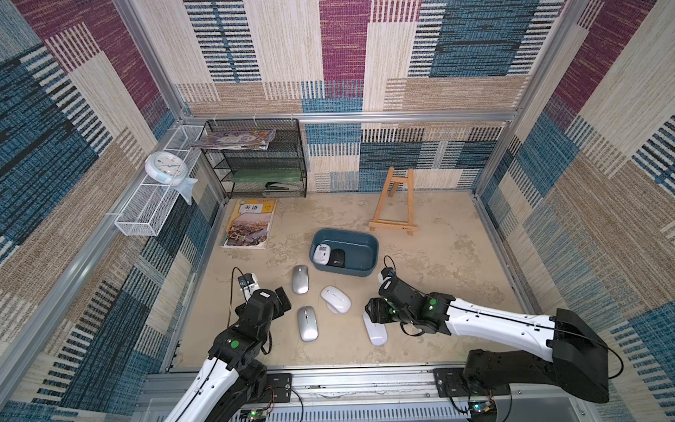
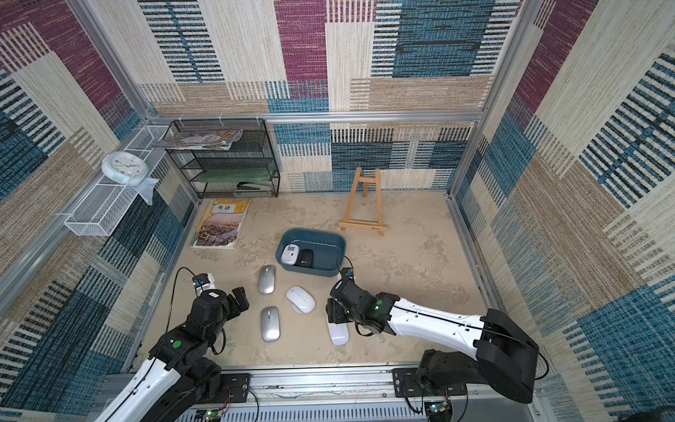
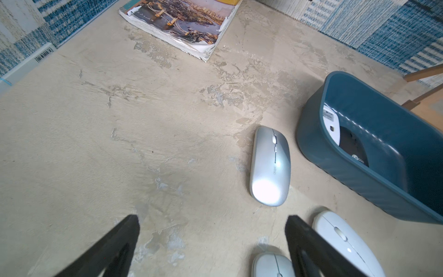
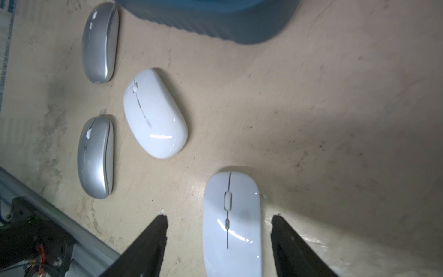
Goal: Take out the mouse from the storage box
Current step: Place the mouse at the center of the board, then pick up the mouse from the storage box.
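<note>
The teal storage box (image 1: 359, 252) (image 2: 325, 252) sits mid-table and holds an upturned white mouse (image 1: 322, 254) and a black mouse (image 1: 336, 258). In front of it on the table lie two silver mice (image 1: 300, 279) (image 1: 307, 323), a rounded white mouse (image 1: 336, 299) and a flat white mouse (image 1: 375, 330). My right gripper (image 4: 219, 217) is open and is well above the flat white mouse (image 4: 231, 223), not around it. My left gripper (image 3: 212, 217) stands open over bare table left of the mice, with nothing between its fingers.
A textbook (image 1: 249, 223) lies at the back left. Behind it stands a black mesh rack (image 1: 255, 160). A wooden easel (image 1: 394, 204) stands behind the box. A white wire basket (image 1: 153, 204) with a clock (image 1: 166, 167) hangs on the left wall.
</note>
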You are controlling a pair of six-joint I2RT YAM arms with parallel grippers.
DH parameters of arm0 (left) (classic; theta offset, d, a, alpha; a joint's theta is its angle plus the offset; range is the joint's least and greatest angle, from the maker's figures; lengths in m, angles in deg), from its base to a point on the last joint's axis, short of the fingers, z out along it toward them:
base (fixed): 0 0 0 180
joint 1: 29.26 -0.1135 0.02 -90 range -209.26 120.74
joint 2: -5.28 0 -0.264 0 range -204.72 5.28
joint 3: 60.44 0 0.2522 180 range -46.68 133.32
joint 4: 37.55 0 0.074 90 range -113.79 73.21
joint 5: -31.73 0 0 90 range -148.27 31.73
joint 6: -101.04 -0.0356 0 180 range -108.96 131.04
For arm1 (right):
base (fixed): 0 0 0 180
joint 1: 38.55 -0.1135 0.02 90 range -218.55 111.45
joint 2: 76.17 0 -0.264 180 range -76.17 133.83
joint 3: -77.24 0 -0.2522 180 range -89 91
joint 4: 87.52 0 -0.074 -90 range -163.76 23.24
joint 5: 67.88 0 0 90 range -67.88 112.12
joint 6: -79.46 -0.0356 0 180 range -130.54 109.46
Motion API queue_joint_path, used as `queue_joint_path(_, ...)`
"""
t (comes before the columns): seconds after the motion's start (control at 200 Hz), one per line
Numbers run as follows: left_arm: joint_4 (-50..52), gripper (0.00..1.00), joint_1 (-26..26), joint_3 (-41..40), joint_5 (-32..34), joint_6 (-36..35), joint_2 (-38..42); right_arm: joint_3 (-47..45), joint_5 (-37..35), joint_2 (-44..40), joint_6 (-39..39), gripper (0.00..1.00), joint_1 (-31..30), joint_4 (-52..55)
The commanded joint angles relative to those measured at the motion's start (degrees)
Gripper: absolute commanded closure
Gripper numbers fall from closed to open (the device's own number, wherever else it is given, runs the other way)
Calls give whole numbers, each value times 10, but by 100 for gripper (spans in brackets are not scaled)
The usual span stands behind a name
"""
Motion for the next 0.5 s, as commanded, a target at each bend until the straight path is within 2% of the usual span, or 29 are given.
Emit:
queue_joint_path(0.0,-14,1,0,40,-32,11,-70,27,-122,5,60,25,0,74)
queue_joint_path(0.145,-18,1,1,135,-140,5,-188,43,-185,9,89,23,4,67)
queue_joint_path(0.3,17,1,3,256,-233,-25,-332,41,-212,18,105,23,11,23)
queue_joint_path(0.386,45,1,12,322,-260,-43,-416,46,-195,31,100,24,12,-6)
queue_joint_path(0.496,79,2,40,411,-257,-65,-507,35,-185,42,93,24,12,-50)
